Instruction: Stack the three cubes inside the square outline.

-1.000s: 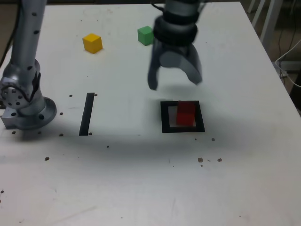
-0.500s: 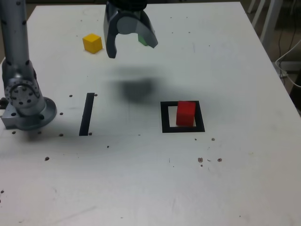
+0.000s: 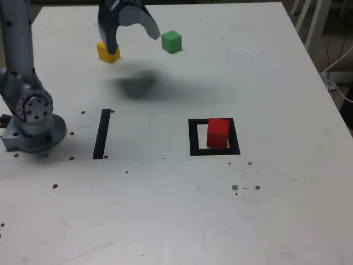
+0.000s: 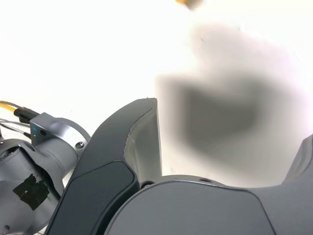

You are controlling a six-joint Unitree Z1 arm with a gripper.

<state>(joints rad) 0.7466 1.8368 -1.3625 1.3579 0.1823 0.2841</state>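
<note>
The claw [image 3: 129,30] hangs above the far part of the white surface [image 3: 276,210] with its two dark fingers spread wide apart and nothing between them. In the exterior view, one fingertip [image 3: 108,44] overlaps the yellow cube [image 3: 108,52], hiding part of its top; whether it touches the cube cannot be told. The other fingertip points toward the green cube [image 3: 171,41], which sits just off the claw on the exterior view's right, apart from it. Below the claw, nearer the camera, its blurred shadow [image 3: 138,85] falls on the bare surface.

Well away from the claw, toward the camera and the exterior view's right, lies the square outline [image 3: 193,138], a thick black frame with a white centre. The red cube [image 3: 218,132] stands upright inside it, set toward the frame's right side in that view. It is the only cube within the frame.

Between the claw and the near edge, on the exterior view's left, a straight black strip [image 3: 102,132] lies flat. Beside it stands the arm's grey round base [image 3: 33,118], with the arm rising from it. Small dark specks [image 3: 245,187] dot the surface near the frame and the base.

The wrist view shows the two fingers wide apart over the white surface, the same shadow between them, and a sliver of the yellow cube [image 4: 188,3] at the picture's edge.
</note>
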